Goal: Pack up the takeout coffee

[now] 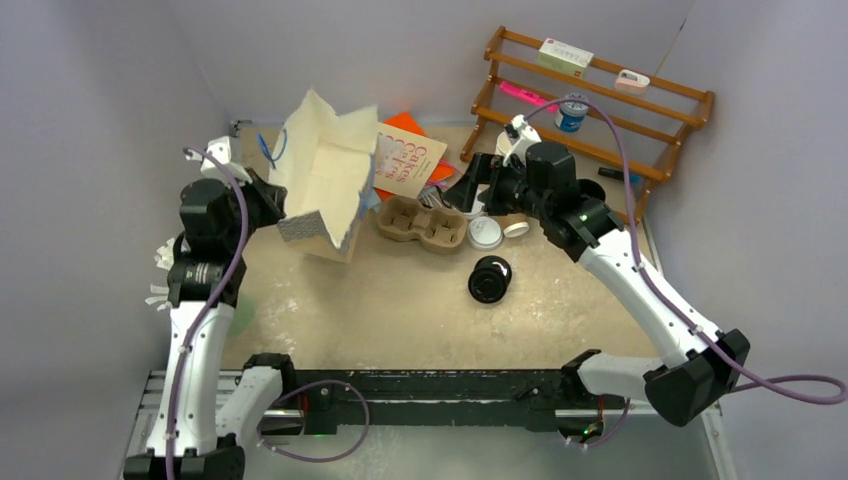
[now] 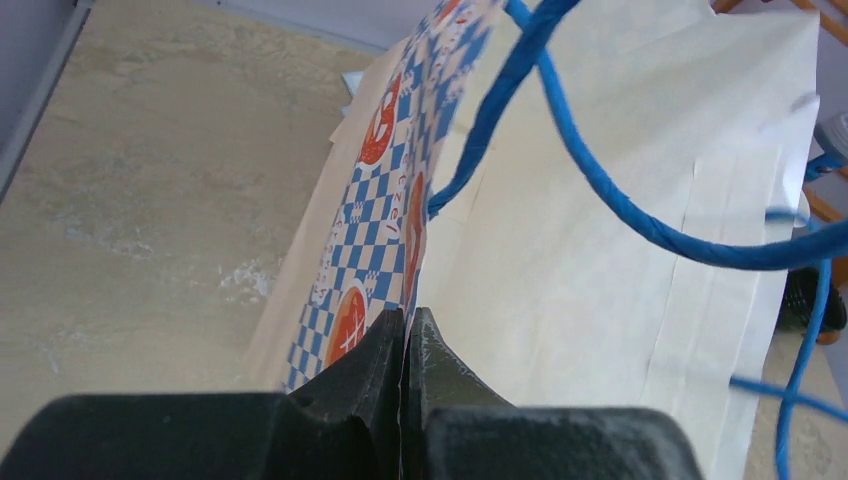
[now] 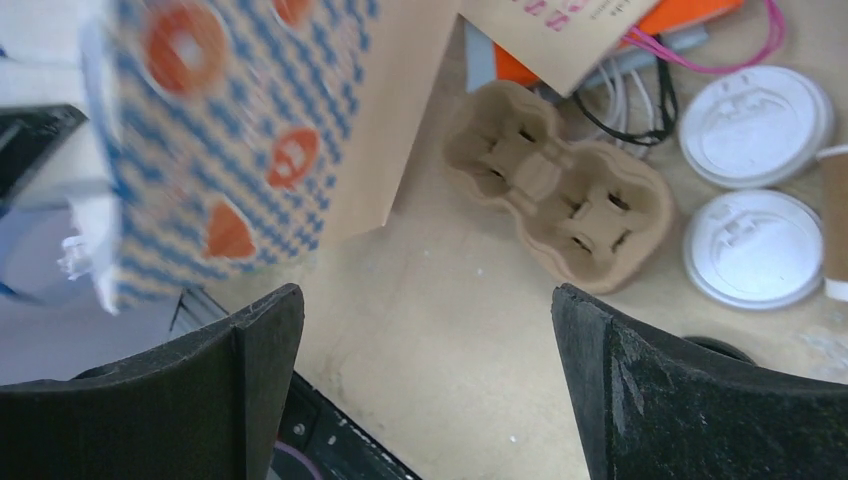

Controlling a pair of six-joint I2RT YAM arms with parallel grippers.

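Observation:
A black cup with a black lid [image 1: 490, 279] rests on the table right of centre. Two white-lidded cups [image 3: 752, 248] [image 3: 755, 110] stand beside the brown cup carrier [image 3: 555, 185]; the top view shows both white lids [image 1: 485, 233]. My left gripper [image 2: 408, 318] is shut on the rim of a blue-checked paper bag [image 1: 320, 170], which gapes open, tilted above the table's left. The bag's blue cord handle [image 2: 600, 180] loops at the back left. My right gripper [image 3: 428, 300] hangs open over the white lids and cords near the carrier [image 1: 420, 222], holding nothing.
A wooden rack [image 1: 600, 90] with small items stands at the back right. A printed paper bag [image 1: 410, 160] and orange sheet lie behind the carrier. Part of a brown cup [image 3: 835, 220] shows at the right edge of the right wrist view.

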